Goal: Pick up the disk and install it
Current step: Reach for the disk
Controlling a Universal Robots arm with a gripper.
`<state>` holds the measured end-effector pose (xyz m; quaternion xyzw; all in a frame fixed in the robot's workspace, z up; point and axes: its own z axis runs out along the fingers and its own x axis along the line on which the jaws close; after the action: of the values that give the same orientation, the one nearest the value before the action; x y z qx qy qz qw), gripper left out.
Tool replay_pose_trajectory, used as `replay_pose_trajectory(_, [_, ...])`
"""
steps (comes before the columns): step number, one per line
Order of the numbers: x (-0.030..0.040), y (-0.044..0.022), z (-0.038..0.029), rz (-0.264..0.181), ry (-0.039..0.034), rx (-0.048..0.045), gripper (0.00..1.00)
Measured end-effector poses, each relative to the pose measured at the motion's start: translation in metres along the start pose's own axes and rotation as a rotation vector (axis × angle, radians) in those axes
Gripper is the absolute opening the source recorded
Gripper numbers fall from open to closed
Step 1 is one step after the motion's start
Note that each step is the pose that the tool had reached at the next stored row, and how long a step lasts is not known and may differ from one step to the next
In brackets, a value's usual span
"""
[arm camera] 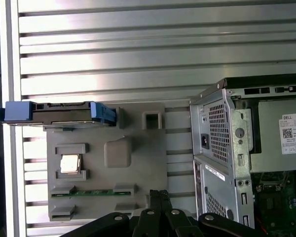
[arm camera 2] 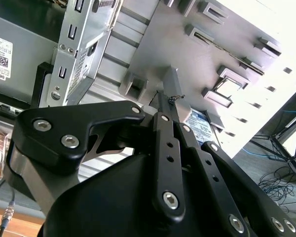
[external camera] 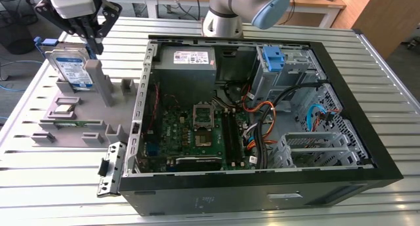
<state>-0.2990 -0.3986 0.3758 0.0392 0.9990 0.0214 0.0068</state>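
Black gripper [arm camera: 160, 194] up close, fingers pressed together, holding nothing.
The disk [external camera: 72, 66] stands upright in the grey holder [external camera: 118, 113] beside the open computer case [external camera: 262, 179] — all on a slatted metal table [external camera: 59, 186].

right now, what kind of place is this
Probably a robotics lab bench for computer assembly: an open computer case on a slatted metal table, beside a grey parts fixture holding the disk.

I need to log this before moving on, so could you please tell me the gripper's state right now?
Gripper: closed, holding nothing; the disk stands in the grey fixture, apart from it.
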Motion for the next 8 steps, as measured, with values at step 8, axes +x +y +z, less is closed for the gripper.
replay_pose_trajectory(8, [0.0079,-0.0006,0.0003,0.001,0.0000,0.0000,0.11])
